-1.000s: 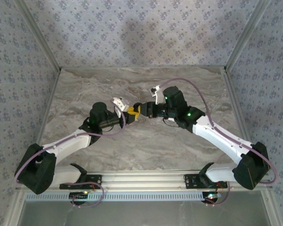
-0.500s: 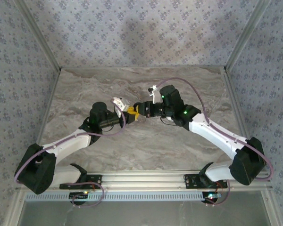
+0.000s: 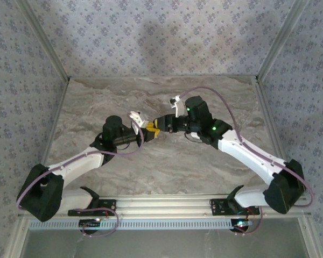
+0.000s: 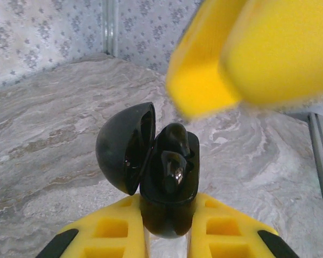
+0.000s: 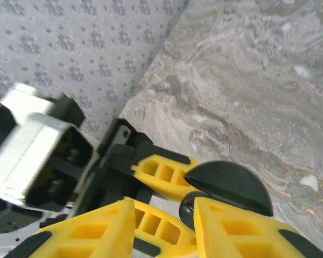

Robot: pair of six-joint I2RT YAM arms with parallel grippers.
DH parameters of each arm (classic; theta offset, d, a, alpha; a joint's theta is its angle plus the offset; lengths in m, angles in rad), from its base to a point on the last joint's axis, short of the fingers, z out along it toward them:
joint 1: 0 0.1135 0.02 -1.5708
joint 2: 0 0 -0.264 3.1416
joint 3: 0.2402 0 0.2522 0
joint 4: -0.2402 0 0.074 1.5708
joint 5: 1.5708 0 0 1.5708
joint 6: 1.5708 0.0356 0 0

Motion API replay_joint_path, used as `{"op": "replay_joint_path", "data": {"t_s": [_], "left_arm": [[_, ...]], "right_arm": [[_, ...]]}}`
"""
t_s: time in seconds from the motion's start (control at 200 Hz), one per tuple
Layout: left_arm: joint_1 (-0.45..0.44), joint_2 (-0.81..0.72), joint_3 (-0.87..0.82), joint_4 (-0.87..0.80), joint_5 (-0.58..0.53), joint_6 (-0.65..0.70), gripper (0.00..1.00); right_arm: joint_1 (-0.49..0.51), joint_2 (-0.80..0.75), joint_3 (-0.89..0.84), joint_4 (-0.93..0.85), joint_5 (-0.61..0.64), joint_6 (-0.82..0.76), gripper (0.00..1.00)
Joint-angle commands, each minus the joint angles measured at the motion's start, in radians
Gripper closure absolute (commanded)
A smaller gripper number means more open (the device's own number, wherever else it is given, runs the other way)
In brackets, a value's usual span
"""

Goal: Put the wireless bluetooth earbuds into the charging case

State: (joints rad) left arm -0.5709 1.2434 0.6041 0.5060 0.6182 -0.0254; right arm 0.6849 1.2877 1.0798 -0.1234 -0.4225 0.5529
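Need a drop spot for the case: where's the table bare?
Bare table: the far strip along the back wall, and the near patch between left arm, right arm and front rail. Crowded at centre: left gripper, jaws shut on the open charging case, meets right gripper.

Glossy black plastic charging case (image 4: 162, 216); smooth marbled table (image 4: 43, 134)

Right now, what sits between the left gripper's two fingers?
A black charging case, clamped by the left gripper, with its lid swung open and two black earbuds sitting in it. The left wrist view shows this.
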Motion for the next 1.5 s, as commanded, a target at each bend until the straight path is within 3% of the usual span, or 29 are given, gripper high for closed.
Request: {"op": "replay_joint_path", "data": {"t_s": [0.0,0.155,0.325,0.67,0.815,1.184,1.354,1.494], "left_arm": [[-0.005,-0.024,0.05,-0.038,0.11,0.059,0.88],[-0.006,-0.01,0.07,-0.04,0.211,0.058,0.88],[-0.008,0.002,0.075,0.006,0.237,0.031,0.87],[-0.011,0.014,0.091,0.009,0.218,0.018,0.87],[-0.011,0.014,0.085,0.005,0.175,0.013,0.87],[-0.011,0.01,0.09,-0.081,0.107,-0.009,0.87],[-0.012,0.087,0.196,-0.27,0.055,-0.082,0.87],[-0.012,0.237,0.353,-0.494,0.047,-0.188,0.87]], "right_arm": [[-0.045,-0.094,-0.037,0.001,0.002,-0.045,0.63],[-0.126,-0.12,-0.068,-0.002,-0.09,-0.027,0.53],[-0.137,-0.066,-0.048,0.003,-0.179,-0.024,0.41],[-0.104,0.05,0.016,0.036,-0.349,-0.005,0.41],[-0.081,0.037,0.019,0.025,-0.374,-0.01,0.45],[-0.126,-0.167,-0.126,0.103,-0.256,0.012,0.52],[-0.175,-0.23,-0.164,-0.105,0.075,0.064,0.54],[-0.245,-0.255,-0.244,-0.079,0.279,0.212,0.54]]}}
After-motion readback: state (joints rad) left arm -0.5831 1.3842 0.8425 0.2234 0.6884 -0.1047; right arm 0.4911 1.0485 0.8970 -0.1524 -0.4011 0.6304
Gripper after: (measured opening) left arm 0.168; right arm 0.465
